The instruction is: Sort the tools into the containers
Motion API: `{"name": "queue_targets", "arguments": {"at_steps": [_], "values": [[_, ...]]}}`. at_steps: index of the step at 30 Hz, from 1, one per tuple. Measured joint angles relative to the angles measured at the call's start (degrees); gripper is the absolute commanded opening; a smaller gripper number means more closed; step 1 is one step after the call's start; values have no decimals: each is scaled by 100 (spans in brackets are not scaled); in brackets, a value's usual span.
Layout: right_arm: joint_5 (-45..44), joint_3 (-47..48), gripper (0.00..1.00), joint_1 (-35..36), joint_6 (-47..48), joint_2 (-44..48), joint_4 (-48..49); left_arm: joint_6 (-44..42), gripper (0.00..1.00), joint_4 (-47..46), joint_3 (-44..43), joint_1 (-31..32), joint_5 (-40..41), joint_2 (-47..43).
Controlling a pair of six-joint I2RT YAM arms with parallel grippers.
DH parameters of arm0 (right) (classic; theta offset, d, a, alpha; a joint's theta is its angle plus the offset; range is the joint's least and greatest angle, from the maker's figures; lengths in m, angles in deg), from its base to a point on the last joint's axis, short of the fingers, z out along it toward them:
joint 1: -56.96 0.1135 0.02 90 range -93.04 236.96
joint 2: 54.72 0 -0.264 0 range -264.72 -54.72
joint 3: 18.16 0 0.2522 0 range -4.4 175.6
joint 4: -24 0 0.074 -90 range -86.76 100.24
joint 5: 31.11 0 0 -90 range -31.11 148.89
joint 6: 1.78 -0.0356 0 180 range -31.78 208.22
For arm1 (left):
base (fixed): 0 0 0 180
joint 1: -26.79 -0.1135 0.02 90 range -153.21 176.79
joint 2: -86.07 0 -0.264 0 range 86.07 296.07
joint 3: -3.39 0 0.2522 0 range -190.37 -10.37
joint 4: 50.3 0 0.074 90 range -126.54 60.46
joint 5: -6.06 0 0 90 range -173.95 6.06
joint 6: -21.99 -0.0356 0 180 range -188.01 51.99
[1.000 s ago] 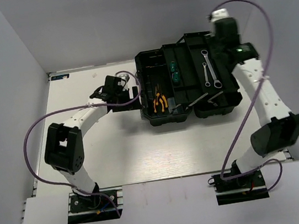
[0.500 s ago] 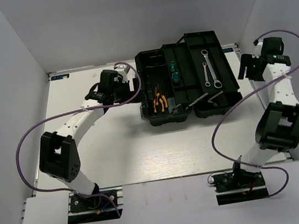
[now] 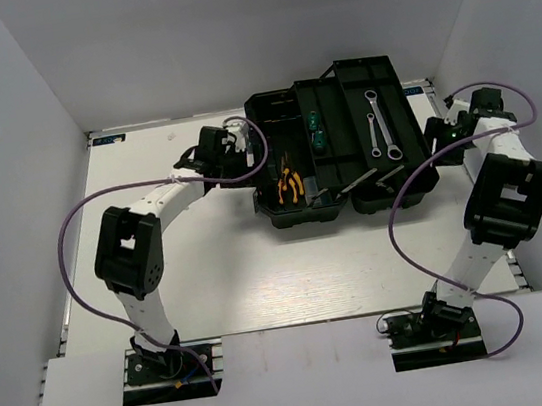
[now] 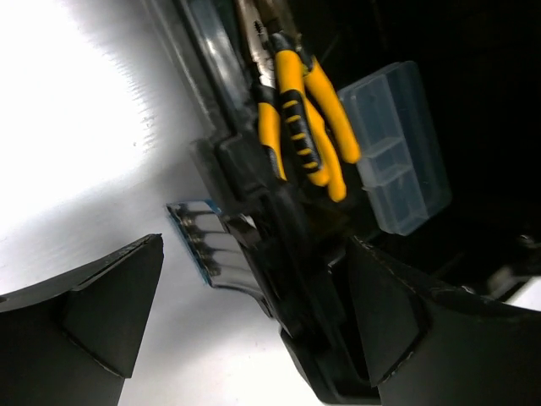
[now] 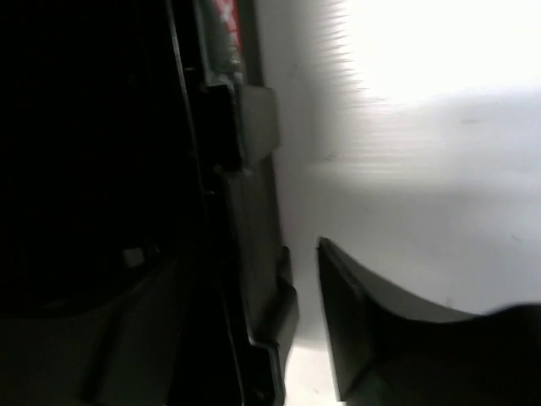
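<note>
The black toolbox (image 3: pixel 419 177) stands open at the back of the table. Two yellow-and-black pliers (image 3: pixel 290 185) lie in its left compartment, two green-handled screwdrivers (image 3: pixel 315 128) in the middle one, and two silver wrenches (image 3: pixel 379 125) in the right tray. My left gripper (image 3: pixel 250 161) is open at the toolbox's left wall. In the left wrist view its fingers (image 4: pixel 110 313) straddle that wall (image 4: pixel 254 254), with the pliers (image 4: pixel 296 127) just beyond. My right gripper (image 3: pixel 438 137) is open at the toolbox's right side; one finger (image 5: pixel 363 330) stands just clear of the rim (image 5: pixel 254 254).
A clear organiser box (image 4: pixel 396 144) sits inside the toolbox beside the pliers. White walls close in the table on the left, back and right. Purple cables (image 3: pixel 69 241) loop off both arms. The table front (image 3: pixel 282 282) is bare white.
My right arm swung from above the toolbox's back right corner down to its right side, and its jaws opened. The left gripper moved right, up to the toolbox's left wall.
</note>
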Motion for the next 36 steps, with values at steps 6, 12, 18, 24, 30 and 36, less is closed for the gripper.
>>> {"name": "queue_targets", "arguments": {"at_steps": [6, 12, 18, 24, 30, 36], "values": [[361, -101, 55, 52, 122, -138, 52, 17, 96, 57, -195, 35, -61, 249], [356, 131, 69, 28, 155, -201, -17, 17, 96, 52, -256, 50, -55, 251], [632, 1322, 64, -2, 13, -739, -33, 17, 96, 55, -256, 48, -52, 251], [896, 1443, 62, 15, -181, -1152, 55, 11, 96, 55, -256, 50, -46, 260], [990, 1451, 49, 31, -225, -1515, 46, 0, 96, 50, -299, 50, -72, 350], [1058, 1451, 24, 48, -160, -1510, 76, 0, 93, 52, -376, 55, -114, 448]]}}
